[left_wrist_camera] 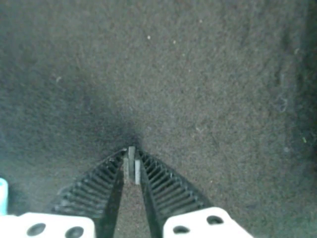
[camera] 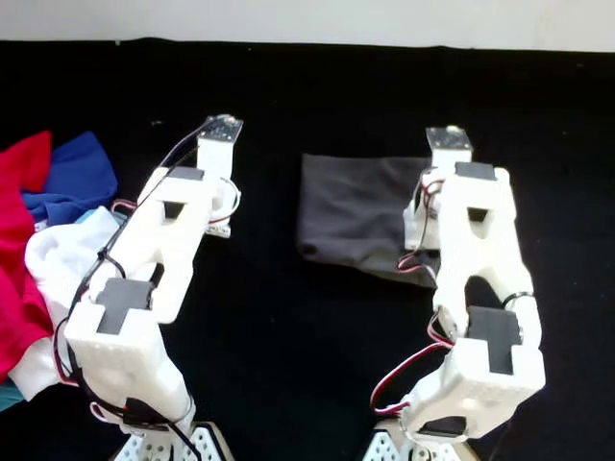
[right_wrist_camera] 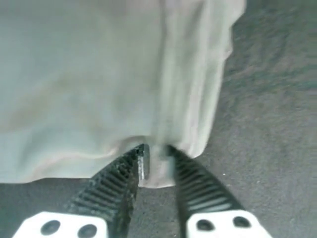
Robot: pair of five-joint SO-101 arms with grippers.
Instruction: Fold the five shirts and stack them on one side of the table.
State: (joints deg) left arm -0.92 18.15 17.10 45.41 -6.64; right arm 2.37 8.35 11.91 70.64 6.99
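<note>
A dark grey shirt [camera: 356, 211], folded into a rough rectangle, lies on the black table [camera: 288, 336] right of centre. The right arm [camera: 471, 240] stands over its right edge. In the right wrist view my right gripper [right_wrist_camera: 156, 158] is closing on the near hem of the grey shirt [right_wrist_camera: 89, 74], with a fold of cloth between the fingertips. The left arm [camera: 163, 240] stands left of that shirt. My left gripper [left_wrist_camera: 132, 166] is shut, tips touching, with nothing in it, just above the bare table [left_wrist_camera: 198, 74].
A loose pile lies at the table's left edge: a red shirt [camera: 19, 221], a blue shirt [camera: 82, 178], a white shirt [camera: 62, 254] and a teal scrap [camera: 8, 394]. The left arm partly overlaps the white one. Bare black cloth lies between the left arm and the grey shirt.
</note>
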